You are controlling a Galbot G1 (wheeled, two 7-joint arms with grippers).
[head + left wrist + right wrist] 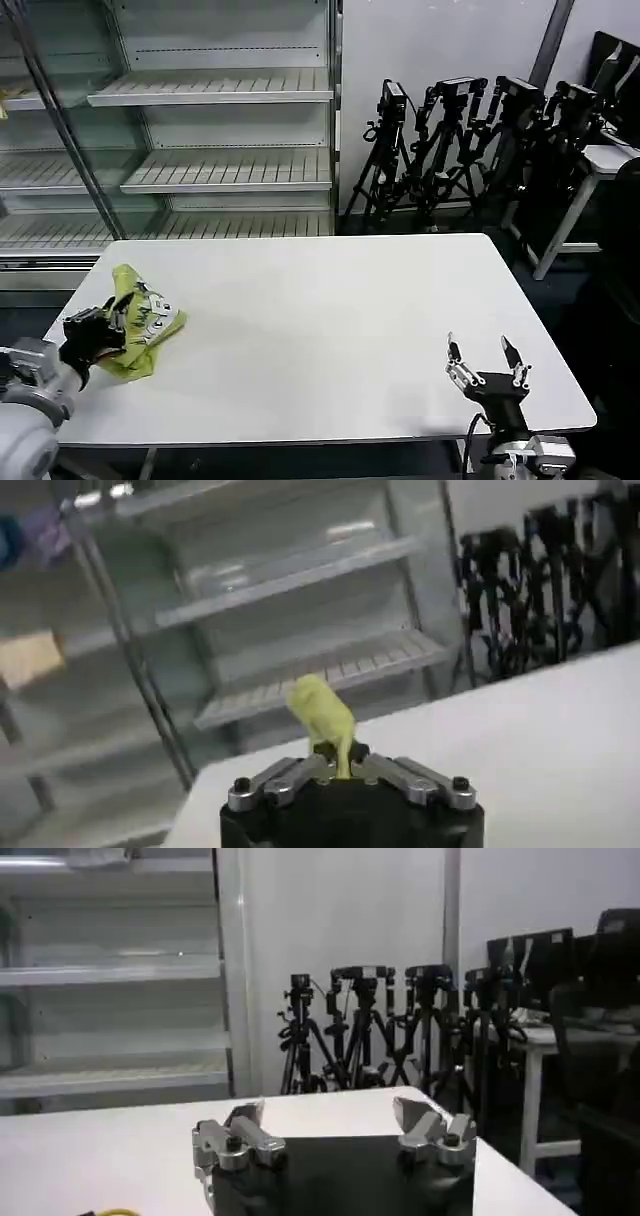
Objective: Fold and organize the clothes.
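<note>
The clothes are one lime-green shirt (142,318), held up in the air over the white table's left side. My left gripper (108,325) is shut on the shirt's edge there. In the left wrist view a tongue of green fabric (324,718) rises from between the closed fingers of the left gripper (340,765). My right gripper (489,353) hovers open over the table's near right part, far from the shirt, with nothing between its fingers. In its own wrist view the right gripper (335,1116) stands wide apart over bare tabletop.
The white table (330,320) stretches wide between the two arms. Behind it stands a glass-fronted shelf unit (200,130). Several black camera tripods (470,140) crowd the back right, beside a desk (600,160).
</note>
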